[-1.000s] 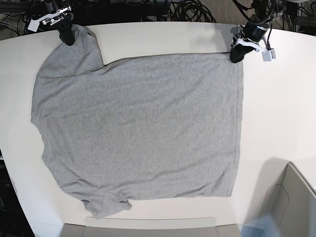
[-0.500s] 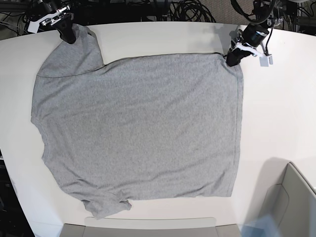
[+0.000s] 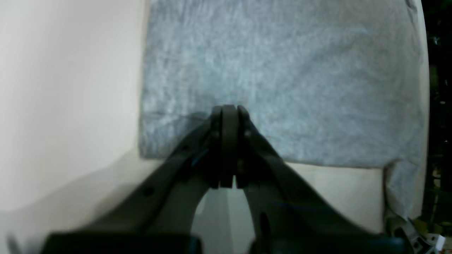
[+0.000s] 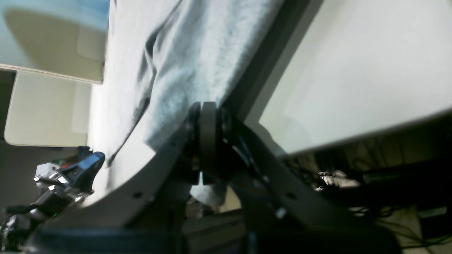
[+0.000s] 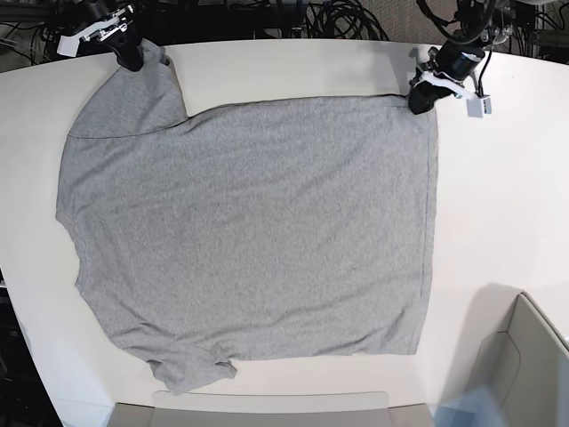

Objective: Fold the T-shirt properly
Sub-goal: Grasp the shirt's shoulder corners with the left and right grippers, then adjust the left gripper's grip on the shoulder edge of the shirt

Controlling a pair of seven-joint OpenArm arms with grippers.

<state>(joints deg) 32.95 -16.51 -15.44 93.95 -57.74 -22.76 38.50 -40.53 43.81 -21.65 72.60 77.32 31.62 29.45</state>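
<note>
The heather-grey T-shirt [image 5: 249, 222] lies spread flat on the white table [image 5: 507, 205], plain side up, with no lettering showing. My left gripper [image 5: 418, 100] is at its far right corner. In the left wrist view the left gripper [image 3: 229, 110] is shut with its tips above the T-shirt [image 3: 282, 70] near the hem edge. My right gripper [image 5: 133, 60] is at the far left sleeve. In the right wrist view the right gripper [image 4: 208, 106] is shut on the T-shirt [image 4: 197, 53], which rises into the jaws and hangs below them.
A beige bin [image 5: 533, 356] stands at the near right corner. A flat beige tray [image 5: 267, 409] lies at the near edge. Black cables [image 5: 338, 18] lie beyond the far table edge. The shirt's far side is close to that edge.
My right gripper has closed on the sleeve tip. My left gripper has shifted slightly at the corner. The shirt body has not moved.
</note>
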